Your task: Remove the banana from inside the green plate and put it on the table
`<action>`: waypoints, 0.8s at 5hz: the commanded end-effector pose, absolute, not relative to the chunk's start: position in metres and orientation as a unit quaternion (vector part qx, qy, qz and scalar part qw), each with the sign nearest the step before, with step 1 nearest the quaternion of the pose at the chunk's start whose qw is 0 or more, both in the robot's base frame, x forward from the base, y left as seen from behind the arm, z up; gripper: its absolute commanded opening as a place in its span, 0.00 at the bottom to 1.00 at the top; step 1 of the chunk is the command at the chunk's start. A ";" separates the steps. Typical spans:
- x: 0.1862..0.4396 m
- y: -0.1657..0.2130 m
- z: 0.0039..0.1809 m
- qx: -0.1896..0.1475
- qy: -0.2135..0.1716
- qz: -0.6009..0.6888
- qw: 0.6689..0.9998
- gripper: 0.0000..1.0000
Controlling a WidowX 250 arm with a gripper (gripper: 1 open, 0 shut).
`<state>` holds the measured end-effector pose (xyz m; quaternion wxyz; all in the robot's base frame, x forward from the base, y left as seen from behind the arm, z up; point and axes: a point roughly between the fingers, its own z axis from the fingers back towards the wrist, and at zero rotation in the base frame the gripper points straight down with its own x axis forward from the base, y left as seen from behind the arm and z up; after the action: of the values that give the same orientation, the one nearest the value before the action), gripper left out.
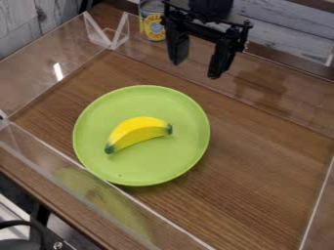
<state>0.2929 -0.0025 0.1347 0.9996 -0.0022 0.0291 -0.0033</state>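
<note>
A small curved yellow banana (137, 132) with dark green tips lies inside the lime-green plate (178, 164), near its middle. The plate rests on the brown wood-grain table (261, 156), left of centre. My gripper (198, 59) hangs high at the back of the table, well above and behind the plate. Its two black fingers (177, 47) stand apart, open, with nothing between them.
Low clear acrylic walls (39, 156) border the table on all sides. A yellow-and-black object (154, 21) stands behind the back wall, left of the gripper. Bare wood lies right of and in front of the plate.
</note>
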 end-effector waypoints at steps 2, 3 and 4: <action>0.266 0.014 0.103 -0.010 0.059 -0.050 0.997 1.00; 0.249 0.030 0.103 -0.007 0.044 -0.080 0.996 1.00; 0.235 0.046 0.101 -0.005 0.035 -0.093 0.995 1.00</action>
<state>0.2317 0.0444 0.0905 0.9942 -0.0135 0.0583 -0.0892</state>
